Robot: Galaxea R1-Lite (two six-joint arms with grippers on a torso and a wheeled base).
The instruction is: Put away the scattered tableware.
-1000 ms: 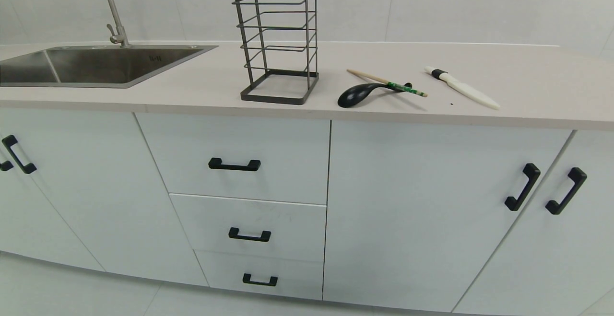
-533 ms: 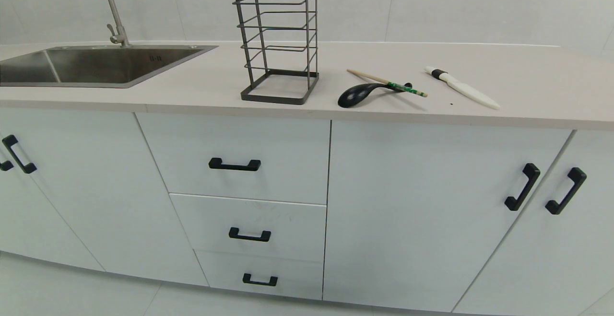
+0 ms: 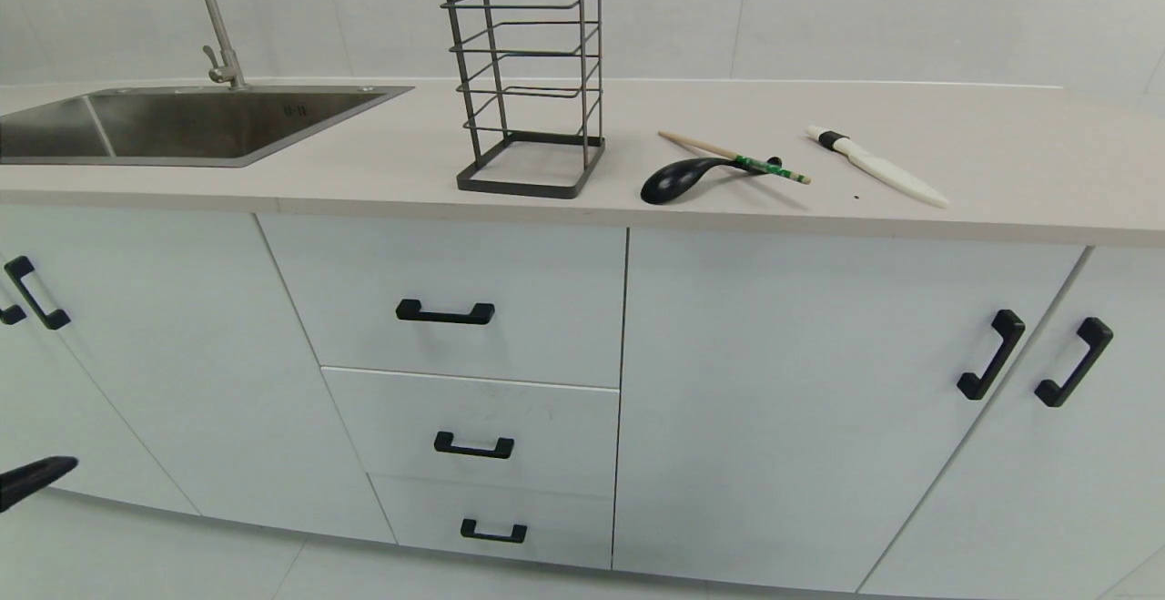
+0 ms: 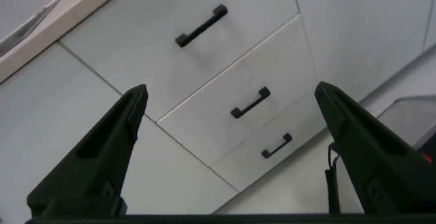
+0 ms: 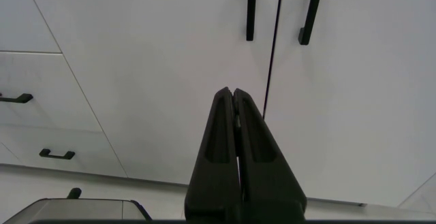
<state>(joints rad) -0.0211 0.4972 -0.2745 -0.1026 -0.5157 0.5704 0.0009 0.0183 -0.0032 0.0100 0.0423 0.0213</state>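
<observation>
Left claw [image 4: 231, 91] is seen spread wide, held low before the drawers [image 4: 248, 81] with nothing between its fingers. Right claw [image 5: 233, 96] is pressed shut and empty, facing the cupboard doors [image 5: 136, 60]. 3 pieces are found lying on the desk [image 3: 364, 163], right of the rack [image 3: 528, 72]: a black spoon [image 3: 678, 179] nearest the rack, 1 chopstick [image 3: 733, 157] laid across its handle and touching it, and a white knife [image 3: 876, 166] apart, farther right. All 3 are judged light and stiff. The spoon is best taken at its raised handle, since the smooth bowl is likely slippery. The thin chopstick may roll, so a mid-shaft pinch is advised. The sink [image 3: 182, 117] lies well left.
</observation>
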